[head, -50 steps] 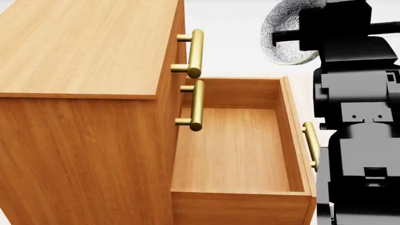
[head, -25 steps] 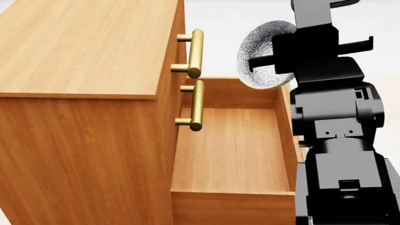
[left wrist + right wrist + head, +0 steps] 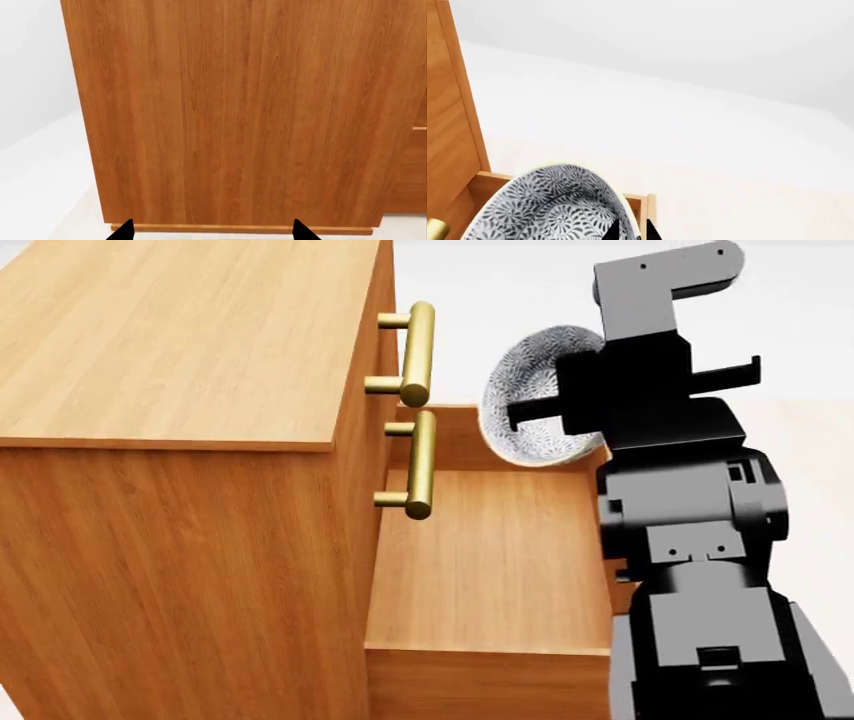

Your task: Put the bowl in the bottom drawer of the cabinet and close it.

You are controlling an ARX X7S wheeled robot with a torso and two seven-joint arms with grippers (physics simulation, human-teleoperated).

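A speckled white bowl [image 3: 534, 395] hangs tipped on edge over the far end of the open bottom drawer [image 3: 494, 560], its patterned inside facing the cabinet [image 3: 174, 350]. The right gripper [image 3: 554, 405] pinches the bowl by its rim; in the right wrist view the two dark fingertips [image 3: 610, 231] close narrowly on the edge of the bowl [image 3: 554, 207], a hold that leaves the bowl free to be lowered past the drawer's walls. The drawer stands pulled well out, its bare wooden floor showing and nothing lying in it, so there is room to set the small bowl down. The arm's black links cover the drawer's front and its handle in the head view. Above the drawer, the brass bar handles [image 3: 419, 355] of the two upper drawers stick out just beside the bowl, which may explain why it is carried in from the outer side. The left gripper [image 3: 211, 231] is out of the head view; its wrist camera faces the cabinet's plain side panel [image 3: 233, 115], and its two fingertips [image 3: 123, 231] stand wide apart with nothing between them, likely waiting to push the drawer shut once the bowl is inside.
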